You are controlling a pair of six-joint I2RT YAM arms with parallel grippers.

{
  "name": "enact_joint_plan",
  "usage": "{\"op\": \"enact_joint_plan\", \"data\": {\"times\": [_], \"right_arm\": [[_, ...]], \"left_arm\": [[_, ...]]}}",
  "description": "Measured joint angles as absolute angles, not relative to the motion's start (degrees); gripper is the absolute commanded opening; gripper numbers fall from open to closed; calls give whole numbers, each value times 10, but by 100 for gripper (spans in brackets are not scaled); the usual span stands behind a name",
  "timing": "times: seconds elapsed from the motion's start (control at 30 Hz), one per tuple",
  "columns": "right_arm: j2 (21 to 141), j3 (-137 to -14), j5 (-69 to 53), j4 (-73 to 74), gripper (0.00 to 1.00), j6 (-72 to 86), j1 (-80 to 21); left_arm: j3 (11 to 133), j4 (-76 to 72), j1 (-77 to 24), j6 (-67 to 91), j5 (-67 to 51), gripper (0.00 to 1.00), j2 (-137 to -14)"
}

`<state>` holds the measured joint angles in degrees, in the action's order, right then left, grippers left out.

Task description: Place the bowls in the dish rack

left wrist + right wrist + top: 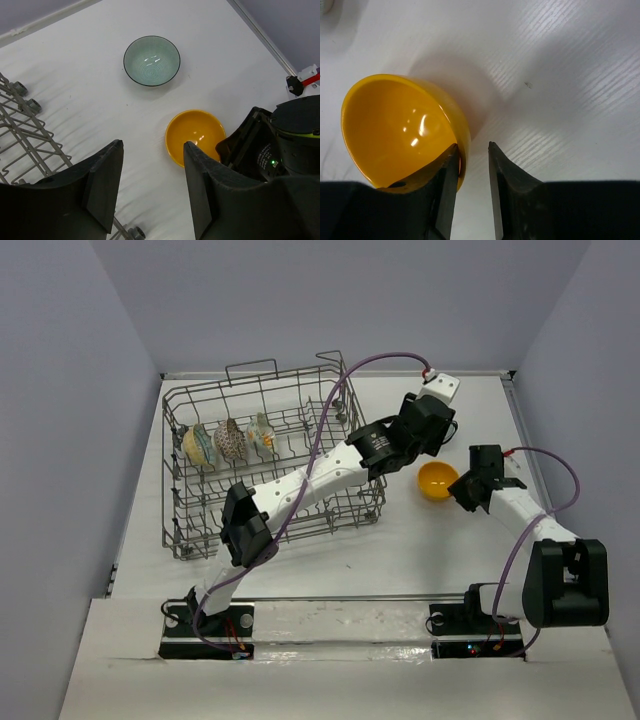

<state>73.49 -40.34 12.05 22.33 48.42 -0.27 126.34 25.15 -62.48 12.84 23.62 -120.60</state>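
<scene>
Standing on edge between the tines of the large grey wire dish rack point(185, 520) were three small bowls: the white bowl with yellow floral centre point(199, 446), the brown-speckled bowl point(231, 440) and the white leaf-patterned bowl point(262, 430). The pale teal bowl point(151, 61) and the plain orange-yellow bowl point(195, 135) sat outside the rack on the white table point(400, 540). The left gripper point(152, 150) hung partly open and empty. The right gripper point(472, 147) straddled the orange-yellow bowl's rim, jaws narrowly apart, with table showing beside the outer finger.

White links point(300, 490) with black joints point(243, 523) and bases point(200, 625); purple cables point(330, 415); black wedge-shaped fingers point(102, 185); green LED point(273, 162)
</scene>
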Motion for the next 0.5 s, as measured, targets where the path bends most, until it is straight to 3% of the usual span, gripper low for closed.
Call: {"op": "enact_joint_plan", "data": {"times": [0.23, 0.5], "right_arm": [[752, -403, 113, 202, 1, 483, -3], [745, -404, 109, 204, 1, 467, -2]], "left_arm": [[1263, 252, -622, 127, 236, 61, -1206], [1263, 253, -620, 128, 219, 61, -1206]]}}
